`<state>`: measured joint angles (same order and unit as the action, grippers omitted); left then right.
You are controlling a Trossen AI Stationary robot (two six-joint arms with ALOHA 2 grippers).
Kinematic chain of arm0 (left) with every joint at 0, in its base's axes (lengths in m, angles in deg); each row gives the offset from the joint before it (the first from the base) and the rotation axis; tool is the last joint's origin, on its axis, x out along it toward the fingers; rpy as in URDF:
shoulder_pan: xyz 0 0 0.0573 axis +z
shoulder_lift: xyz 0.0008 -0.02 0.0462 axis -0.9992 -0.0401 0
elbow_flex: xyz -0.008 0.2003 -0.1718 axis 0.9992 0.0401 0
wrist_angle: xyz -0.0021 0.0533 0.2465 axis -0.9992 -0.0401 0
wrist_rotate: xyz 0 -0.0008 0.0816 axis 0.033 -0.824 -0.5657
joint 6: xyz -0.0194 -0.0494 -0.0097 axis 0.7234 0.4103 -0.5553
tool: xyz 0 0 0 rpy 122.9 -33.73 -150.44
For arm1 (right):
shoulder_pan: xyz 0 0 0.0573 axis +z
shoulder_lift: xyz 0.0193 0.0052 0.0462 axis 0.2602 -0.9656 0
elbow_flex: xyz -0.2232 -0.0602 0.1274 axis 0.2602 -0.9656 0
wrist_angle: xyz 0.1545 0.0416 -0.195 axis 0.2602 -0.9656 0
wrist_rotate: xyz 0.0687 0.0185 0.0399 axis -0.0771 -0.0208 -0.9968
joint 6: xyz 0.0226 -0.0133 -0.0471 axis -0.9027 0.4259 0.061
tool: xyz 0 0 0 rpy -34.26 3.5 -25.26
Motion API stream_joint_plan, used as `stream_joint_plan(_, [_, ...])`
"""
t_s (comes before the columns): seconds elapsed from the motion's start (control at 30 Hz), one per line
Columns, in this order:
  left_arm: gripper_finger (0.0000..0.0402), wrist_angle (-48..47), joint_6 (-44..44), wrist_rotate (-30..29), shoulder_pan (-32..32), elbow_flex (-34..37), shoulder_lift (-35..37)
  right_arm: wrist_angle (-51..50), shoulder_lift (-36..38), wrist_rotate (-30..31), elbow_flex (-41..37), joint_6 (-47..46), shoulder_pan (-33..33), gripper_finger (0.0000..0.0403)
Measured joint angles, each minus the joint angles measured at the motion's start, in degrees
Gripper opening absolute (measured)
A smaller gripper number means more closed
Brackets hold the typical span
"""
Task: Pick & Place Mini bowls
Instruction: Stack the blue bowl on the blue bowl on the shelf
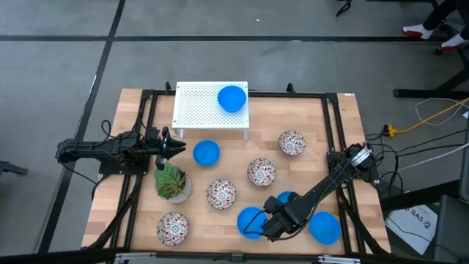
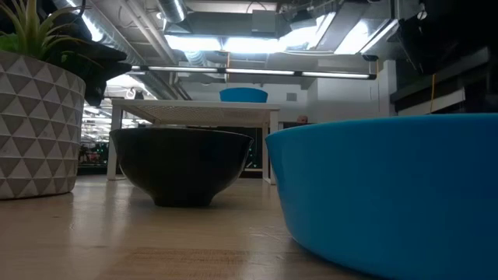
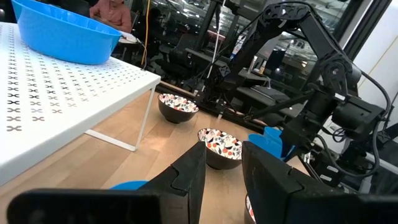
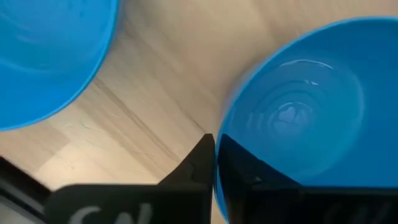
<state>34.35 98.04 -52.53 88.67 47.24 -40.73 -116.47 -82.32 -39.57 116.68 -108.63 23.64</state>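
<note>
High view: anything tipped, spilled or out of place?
Nothing stands out. All mini bowls sit upright, one blue bowl on the white rack, and the potted succulent stands. The right gripper pinches a blue bowl's rim.

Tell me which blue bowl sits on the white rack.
The blue bowl at the far edge, alone on the white perforated rack; the other blue bowls rest directly on the wooden table.

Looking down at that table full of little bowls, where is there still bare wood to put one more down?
Bare wood shows in the front left corner, beside the speckled bowl and below the potted succulent. There is also room along the right edge, between the far speckled bowl and the right arm. The front right is crowded: three blue bowls cluster around the right gripper.
</note>
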Motion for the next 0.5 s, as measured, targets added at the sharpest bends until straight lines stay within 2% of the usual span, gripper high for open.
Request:
stream_joint_plan(0.13, [0.0100,0.0,0.0,0.0,0.0,0.0,0.0,-0.1,0.0,-0.5,1.1,0.2,0.0,0.0007])
stream_joint_plan(0.5, [0.0100,0.0,0.0,0.0,0.0,0.0,0.0,-1.6,0.0,-0.4,5.4,2.0,0.0,0.0004])
